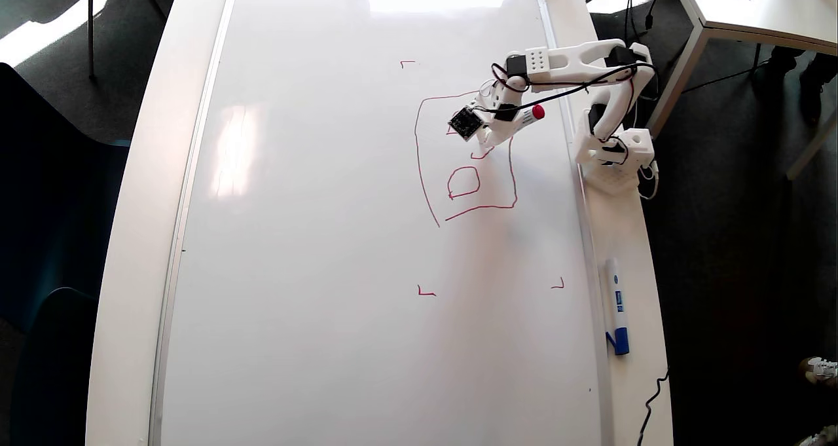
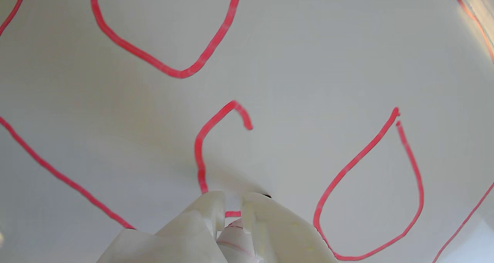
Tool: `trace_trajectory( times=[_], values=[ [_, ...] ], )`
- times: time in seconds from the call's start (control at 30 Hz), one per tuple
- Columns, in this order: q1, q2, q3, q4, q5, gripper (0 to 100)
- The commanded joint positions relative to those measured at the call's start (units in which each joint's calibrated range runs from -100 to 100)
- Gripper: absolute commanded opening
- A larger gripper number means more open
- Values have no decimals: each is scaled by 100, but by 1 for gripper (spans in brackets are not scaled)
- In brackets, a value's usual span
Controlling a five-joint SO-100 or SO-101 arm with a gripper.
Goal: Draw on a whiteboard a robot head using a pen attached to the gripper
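Observation:
The whiteboard [image 1: 327, 236] fills the table. The robot head [image 1: 419, 151] is a red outline on its right half, with a closed rounded shape [image 1: 463, 183] inside. My gripper [image 1: 488, 131] hangs over the upper part of the outline, shut on the pen [image 1: 533, 112], whose red end sticks out to the right. In the wrist view the gripper [image 2: 231, 201] holds the pen [image 2: 233, 236] between its white fingers [image 2: 206, 216], tip down at the lower end of an open hook-shaped stroke [image 2: 200, 151]. A rounded shape [image 2: 115, 39] lies above it and a teardrop shape [image 2: 418, 185] to the right.
Small red corner marks [image 1: 425, 293] sit on the board around the drawing. A white marker with a blue cap [image 1: 616, 305] lies on the table strip right of the board. The arm's base [image 1: 615, 154] stands at the board's right edge. Another table [image 1: 753, 7] is at top right.

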Motion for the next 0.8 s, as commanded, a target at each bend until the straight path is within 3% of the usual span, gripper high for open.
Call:
trace_trajectory(
  times=[0.0, 0.33, 0.77],
  values=[
    [-36, 209, -287, -67, 7, 1],
    [-515, 243, -387, -67, -47, 1],
    [-382, 142, -741, 20, -31, 1]
  ],
)
